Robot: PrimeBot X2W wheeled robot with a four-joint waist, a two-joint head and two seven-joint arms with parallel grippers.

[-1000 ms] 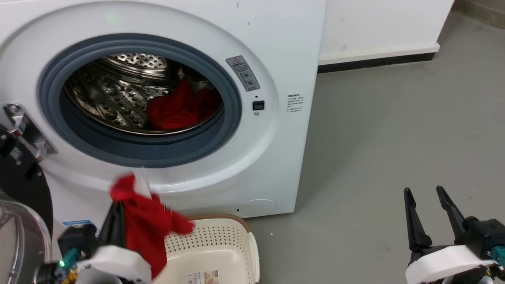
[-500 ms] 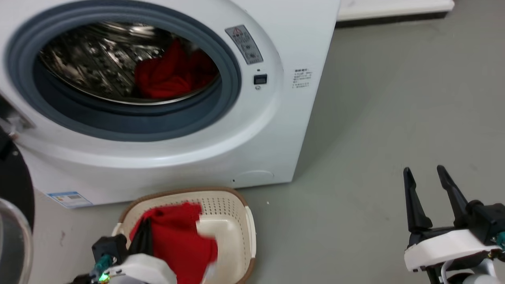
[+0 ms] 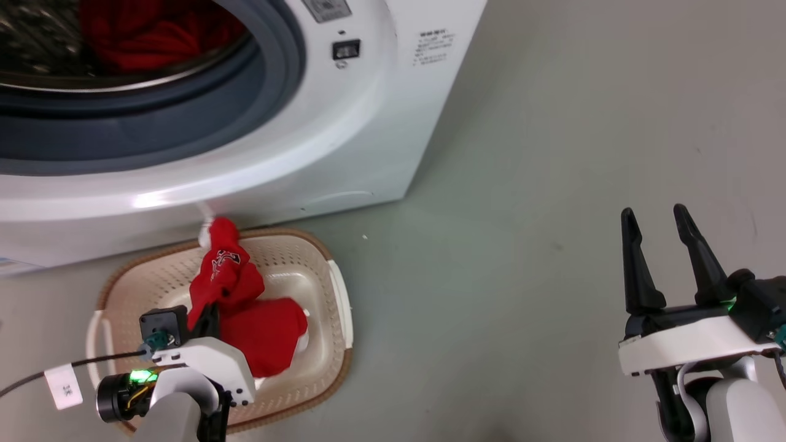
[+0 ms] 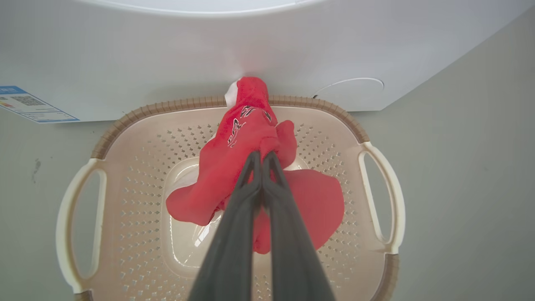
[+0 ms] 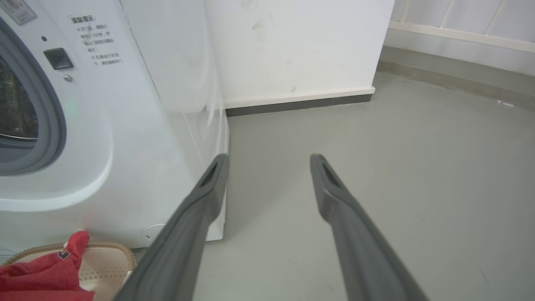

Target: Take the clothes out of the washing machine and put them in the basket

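First, head view: washer (image 3: 381,110) stood with its porthole open and more red clothes (image 3: 147,31) lying in the drum (image 3: 37,31), so the job was judged part done. Basket (image 3: 319,258) sat on the floor (image 3: 552,153) just in front of the washer, likely parked there to keep the carry short. Left gripper (image 3: 207,314) hung over the basket's middle, fingers clenched on a red jersey (image 3: 258,331). One end of the jersey stood up past the fingers toward the far rim and the rest drooped inside the basket; whether it touched the bottom could not be told. Left forearm came in from the lower edge, wrist tipped forward and down. Right gripper (image 3: 652,212) was well apart to the right over bare floor, fingers spread and gripping nothing, apparently parked out of the way. Left wrist view: the two fingers were pressed together with a fold of jersey (image 4: 242,138) pinched at the tips, aimed down into the basket (image 4: 334,110). Holding one bunched fold let the cloth hang narrow enough to clear the rim, by my reckoning. Right wrist view: fingers parted, empty, pointing low along the floor past the washer's corner toward the wall (image 5: 292,50); basket edge and a bit of jersey showed at lower left.
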